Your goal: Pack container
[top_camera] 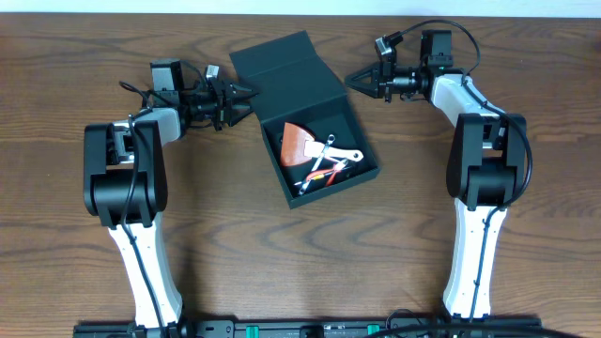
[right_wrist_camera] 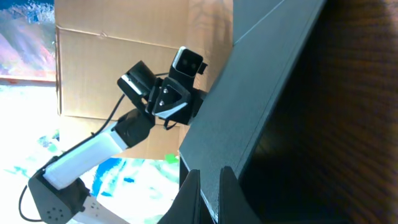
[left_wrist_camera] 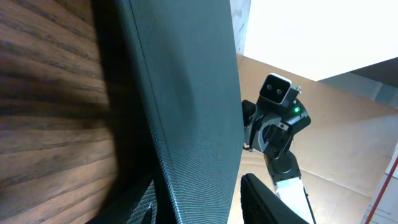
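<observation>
The container (top_camera: 366,155) is a dark square box lying open mid-table, its flap lid (top_camera: 282,66) folded back toward the far left. Inside it are a brown leather piece (top_camera: 299,143), a white tool (top_camera: 340,153) and some red-orange bits. My left gripper (top_camera: 250,101) is open at the lid's left edge. In the left wrist view the textured lid (left_wrist_camera: 186,93) runs between its two fingers (left_wrist_camera: 198,183), with a gap on the right side. My right gripper (top_camera: 351,81) is slightly open and holds nothing, just off the lid's right edge. In the right wrist view its tips (right_wrist_camera: 209,174) sit against the dark panel (right_wrist_camera: 261,81).
Brown wooden tabletop (top_camera: 216,216) surrounds the box. Both arm bases stand at the near edge, left (top_camera: 141,272) and right (top_camera: 470,272). Cardboard boxes (right_wrist_camera: 106,62) stand beyond the table.
</observation>
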